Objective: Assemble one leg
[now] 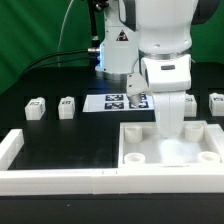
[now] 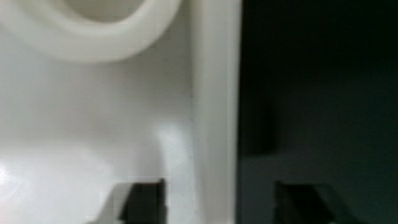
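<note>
Two small white tagged legs (image 1: 36, 107) (image 1: 67, 106) lie on the black table at the exterior view's left, and another leg (image 1: 216, 102) lies at the far right. The large white tray (image 1: 128, 135) with round corner sockets sits at the front right. My gripper (image 1: 170, 136) points straight down at the tray's far side. In the wrist view the gripper (image 2: 221, 203) is open and holds nothing. Its dark fingertips (image 2: 143, 201) stand on either side of the tray's upright wall (image 2: 214, 100) without touching it. One round socket (image 2: 107, 25) shows beside the wall.
The marker board (image 1: 112, 102) lies flat behind the tray, near the arm's base. A long white rail (image 1: 55, 180) runs along the table's front edge and turns back at the left (image 1: 14, 146). A green backdrop stands behind.
</note>
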### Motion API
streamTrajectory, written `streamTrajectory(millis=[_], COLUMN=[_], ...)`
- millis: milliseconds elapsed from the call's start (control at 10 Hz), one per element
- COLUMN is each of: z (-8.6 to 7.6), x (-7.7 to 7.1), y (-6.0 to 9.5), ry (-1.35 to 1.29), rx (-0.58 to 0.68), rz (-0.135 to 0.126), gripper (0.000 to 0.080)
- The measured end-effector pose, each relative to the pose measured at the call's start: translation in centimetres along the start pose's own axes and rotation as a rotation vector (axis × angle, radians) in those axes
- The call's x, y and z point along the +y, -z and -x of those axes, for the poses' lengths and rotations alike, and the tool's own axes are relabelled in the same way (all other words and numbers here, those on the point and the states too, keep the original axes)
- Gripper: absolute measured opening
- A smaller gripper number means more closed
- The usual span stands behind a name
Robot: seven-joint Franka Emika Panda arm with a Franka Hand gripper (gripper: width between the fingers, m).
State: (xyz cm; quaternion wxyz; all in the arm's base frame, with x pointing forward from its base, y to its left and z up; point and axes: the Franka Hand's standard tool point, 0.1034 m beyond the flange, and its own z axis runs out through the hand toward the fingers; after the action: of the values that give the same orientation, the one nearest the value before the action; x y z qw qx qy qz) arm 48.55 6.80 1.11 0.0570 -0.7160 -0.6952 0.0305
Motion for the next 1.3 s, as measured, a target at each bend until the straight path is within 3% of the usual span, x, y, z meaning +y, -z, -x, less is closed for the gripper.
streamTrajectory(millis=[100, 200, 300, 400, 800, 1300], z=[0.1, 0.1, 0.1, 0.1, 0.1, 1.5], x=[0.0, 0.0, 0.0, -0.1, -0.1, -2.4], y=[0.0, 0.0, 0.0, 0.0, 0.4, 4.3], ry=[-0.001, -0.002, -0.002, -0.005, -0.006, -0.031], rx=[0.0, 0.0, 0.0, 0.0, -0.002, -0.026], rz=[0.0, 0.0, 0.0, -0.001, 0.006, 0.042], gripper=[0.042, 0.042, 0.0594, 0.0636, 0.0649, 0.0649])
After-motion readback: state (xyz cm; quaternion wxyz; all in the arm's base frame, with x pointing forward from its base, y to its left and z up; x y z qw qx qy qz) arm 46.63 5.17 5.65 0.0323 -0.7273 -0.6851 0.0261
